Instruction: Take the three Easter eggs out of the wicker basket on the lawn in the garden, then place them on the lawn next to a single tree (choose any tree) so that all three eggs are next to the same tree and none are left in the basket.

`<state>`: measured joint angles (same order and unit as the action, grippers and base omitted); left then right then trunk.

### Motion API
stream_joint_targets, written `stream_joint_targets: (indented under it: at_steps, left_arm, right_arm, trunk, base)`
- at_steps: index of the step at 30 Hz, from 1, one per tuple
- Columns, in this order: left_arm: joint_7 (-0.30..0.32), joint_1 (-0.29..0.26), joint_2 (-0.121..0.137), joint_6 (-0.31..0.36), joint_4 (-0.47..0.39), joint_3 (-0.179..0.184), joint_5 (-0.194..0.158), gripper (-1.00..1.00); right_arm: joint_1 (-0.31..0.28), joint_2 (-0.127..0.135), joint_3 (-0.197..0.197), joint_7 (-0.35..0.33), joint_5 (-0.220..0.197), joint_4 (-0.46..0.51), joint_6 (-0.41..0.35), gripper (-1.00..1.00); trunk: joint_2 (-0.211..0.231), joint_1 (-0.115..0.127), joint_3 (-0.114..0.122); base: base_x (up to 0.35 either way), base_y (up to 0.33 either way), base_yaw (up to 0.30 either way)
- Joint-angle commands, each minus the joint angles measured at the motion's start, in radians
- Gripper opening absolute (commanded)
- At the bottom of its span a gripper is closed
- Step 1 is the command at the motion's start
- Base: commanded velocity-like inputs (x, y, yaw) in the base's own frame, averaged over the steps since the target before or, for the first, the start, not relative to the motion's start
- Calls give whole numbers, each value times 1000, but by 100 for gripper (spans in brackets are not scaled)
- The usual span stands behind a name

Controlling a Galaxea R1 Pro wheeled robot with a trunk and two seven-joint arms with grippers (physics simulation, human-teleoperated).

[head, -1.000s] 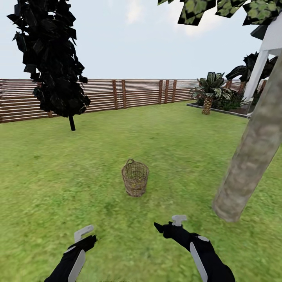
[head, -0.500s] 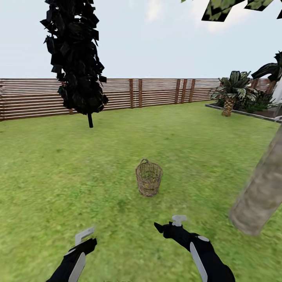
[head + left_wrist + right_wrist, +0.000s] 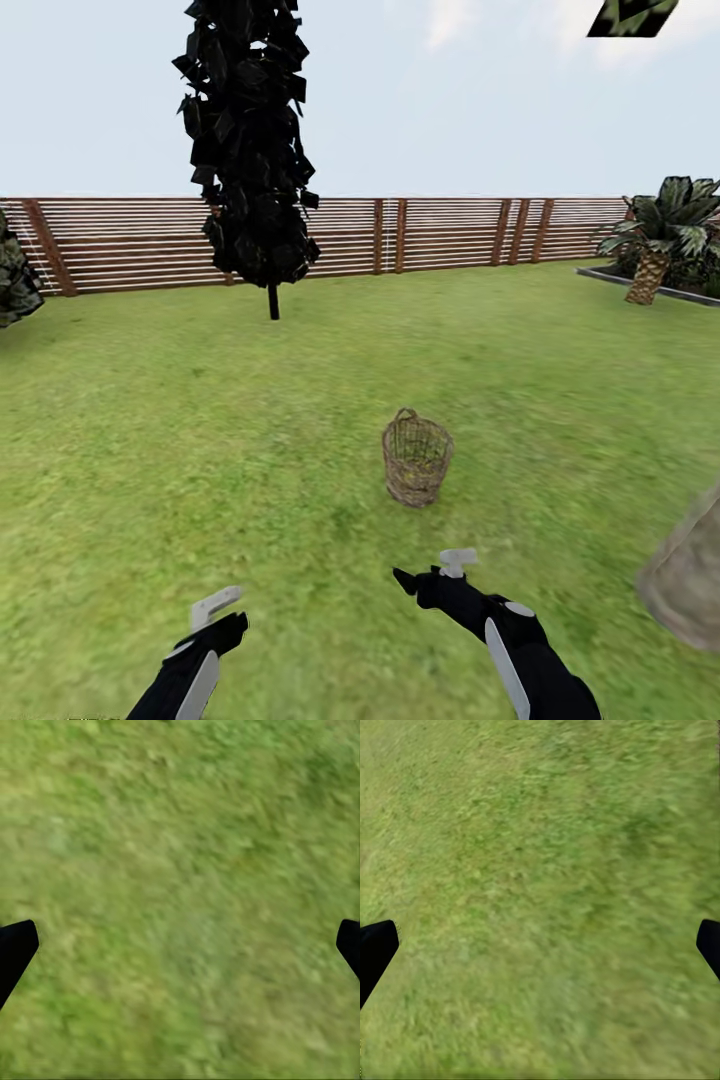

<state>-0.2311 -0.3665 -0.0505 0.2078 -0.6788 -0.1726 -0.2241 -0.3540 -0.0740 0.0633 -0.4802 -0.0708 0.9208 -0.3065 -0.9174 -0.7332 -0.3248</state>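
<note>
Panning left, the head camera now frames the wicker basket [image 3: 417, 458] right of centre; both grippers [image 3: 180, 945] [image 3: 540, 945] gape apart over lawn [image 3: 200, 420].

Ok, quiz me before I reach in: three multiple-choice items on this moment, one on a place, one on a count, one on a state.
1. The wicker basket stands on:
A. a stone path
B. the lawn
C. a wooden deck

2. Dark, narrow conical trees standing on the grass before the fence:
A. one
B. three
C. none

3. The left gripper and right gripper are:
A. both shut on eggs
B. one open, one shut
C. both open, empty

Answers: 1 B, grass lies all round the basket. 2 A, a single dark conical tree stands there. 3 C, each wrist view shows fingertips far apart over bare grass.
</note>
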Motion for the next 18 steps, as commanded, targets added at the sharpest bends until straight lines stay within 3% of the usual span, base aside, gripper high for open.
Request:
stream_joint_targets:
  at_steps: [1,5,10,18]
  left_arm:
    - [-3,0,-1,5,-2,-1,-10,100]
    - [-2,0,0,5,0,-1,-10,100]
    - [-3,0,-1,4,3,-1,-9,100]
    - [-3,0,-2,4,4,-1,-9,100]
  right_arm:
    - [0,-1,4,-5,-7,2,-10,100]
    - [0,0,4,-5,-7,2,-8,100]
    - [0,2,6,-6,-9,2,-7,100]
    - [0,3,6,-11,-11,1,-6,100]
  trunk:
    - [-1,-1,-2]
    - [-1,-1,-3]
    - [-1,-1,-3]
    - [-1,-1,-1]
  base:
    - [254,33,272]
    - [292,70,239]
    - [325,36,71]
    - [338,5,-147]
